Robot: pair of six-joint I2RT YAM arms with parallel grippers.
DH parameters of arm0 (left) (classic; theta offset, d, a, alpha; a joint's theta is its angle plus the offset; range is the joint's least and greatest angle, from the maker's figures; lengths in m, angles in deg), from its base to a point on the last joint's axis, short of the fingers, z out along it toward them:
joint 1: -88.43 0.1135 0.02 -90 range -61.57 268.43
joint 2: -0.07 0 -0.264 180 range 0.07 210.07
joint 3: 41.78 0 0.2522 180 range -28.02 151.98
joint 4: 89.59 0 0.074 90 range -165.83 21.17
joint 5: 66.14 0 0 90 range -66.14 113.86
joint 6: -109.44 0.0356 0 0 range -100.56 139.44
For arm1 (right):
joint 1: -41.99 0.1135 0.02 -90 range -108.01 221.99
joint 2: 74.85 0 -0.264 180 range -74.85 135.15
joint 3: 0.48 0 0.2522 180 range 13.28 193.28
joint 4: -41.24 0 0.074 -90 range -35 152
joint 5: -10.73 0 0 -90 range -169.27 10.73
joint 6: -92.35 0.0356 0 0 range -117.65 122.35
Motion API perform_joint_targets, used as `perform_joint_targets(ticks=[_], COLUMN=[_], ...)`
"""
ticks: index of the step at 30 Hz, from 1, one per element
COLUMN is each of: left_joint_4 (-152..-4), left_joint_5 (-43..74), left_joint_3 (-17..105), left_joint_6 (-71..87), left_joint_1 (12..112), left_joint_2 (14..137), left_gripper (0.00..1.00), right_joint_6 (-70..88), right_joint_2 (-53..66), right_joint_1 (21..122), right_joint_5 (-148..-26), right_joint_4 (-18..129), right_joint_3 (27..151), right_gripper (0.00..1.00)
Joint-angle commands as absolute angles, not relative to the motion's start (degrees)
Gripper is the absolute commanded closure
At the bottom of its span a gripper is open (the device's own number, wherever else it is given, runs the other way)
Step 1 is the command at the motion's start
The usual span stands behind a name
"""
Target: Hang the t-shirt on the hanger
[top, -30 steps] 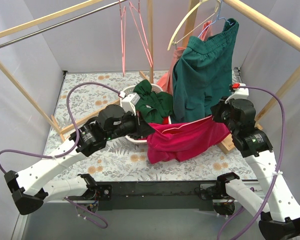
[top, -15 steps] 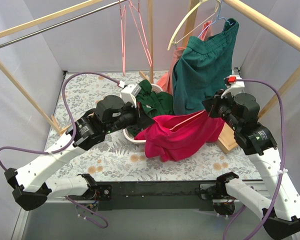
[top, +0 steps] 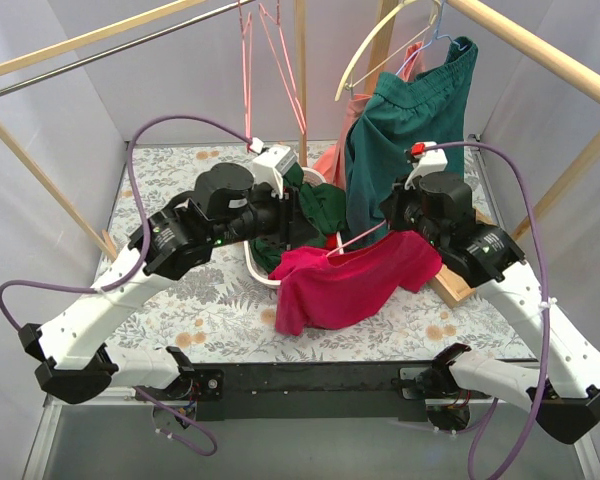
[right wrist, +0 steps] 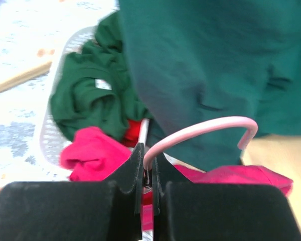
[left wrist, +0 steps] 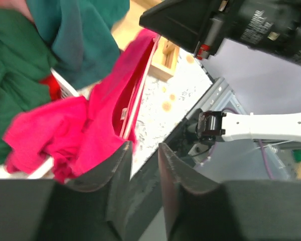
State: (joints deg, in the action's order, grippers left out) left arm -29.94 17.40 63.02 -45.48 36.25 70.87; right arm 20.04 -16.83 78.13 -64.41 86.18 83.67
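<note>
Covering the table (top: 180, 195), a cloth with leaves and flowers is lying flat, and pale walls are closing it on three sides. Wooden rails (top: 525, 45) are running overhead. At 12 o'clock spare hangers (top: 278, 60) are hanging from a rod, and at 1 o'clock shorts (top: 405, 150) are hanging under a blue hanger (top: 380, 45). A basket (top: 263, 270) is standing near the middle, holding a green garment (top: 320, 205).

The t-shirt (top: 345, 285) is hanging in the air at 5 o'clock from the basket, between the two arms, draped on the hanger (top: 358, 238). The right gripper (top: 392, 218) is meeting it at its 1 o'clock end, the left gripper (top: 302, 230) at its 10 o'clock end.

From above, the fingers are not showing clearly. The right wrist view is showing them pinching the wire just under the hook (right wrist: 205, 125), tight on it, with the shorts behind. The left wrist view is showing its fingers a narrow gap apart with nothing between them. The t-shirt's edge is ending just beside one fingertip, touching or not I cannot tell. Only this view is showing the white label (left wrist: 124, 114).
</note>
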Motion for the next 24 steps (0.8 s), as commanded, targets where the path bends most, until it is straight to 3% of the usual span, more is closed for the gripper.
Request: perform_joint_targets(ticks=[1, 9, 13, 18, 22, 24], left_joint_4=[-23.19, -21.17, -20.46, -20.37, -22.04, -21.08], left_joint_5=[21.3, 26.06, 24.91, 23.95, 11.08, 10.5], left_joint_3=[67.16, 69.0, 70.76, 71.3, 69.54, 70.06], left_joint_6=[-43.31, -43.23, -40.77, -35.84, -31.63, -29.52], left_joint_1=[36.58, 36.66, 36.66, 36.31, 35.88, 35.35], left_joint_2=[69.59, 68.62, 70.2, 70.3, 69.07, 69.67], left_gripper=[0.7, 0.63, 0.6, 0.58, 0.5, 0.5], right_joint_6=[20.72, 20.19, 18.79, 18.53, 16.59, 16.15], right_joint_2=[-15.35, -11.92, -9.91, -8.84, -4.99, -4.28], right_joint_1=[78.38, 78.38, 78.29, 79.52, 79.52, 79.52], right_joint_5=[-56.5, -56.93, -59.65, -59.42, -59.84, -60.89], right_joint_4=[87.96, 93.06, 93.76, 95.0, 99.91, 100.71], right_joint_3=[93.69, 106.7, 100.83, 106.08, 117.41, 120.4], right_gripper=[0.99, 0.99, 0.99, 0.99, 0.99, 0.99])
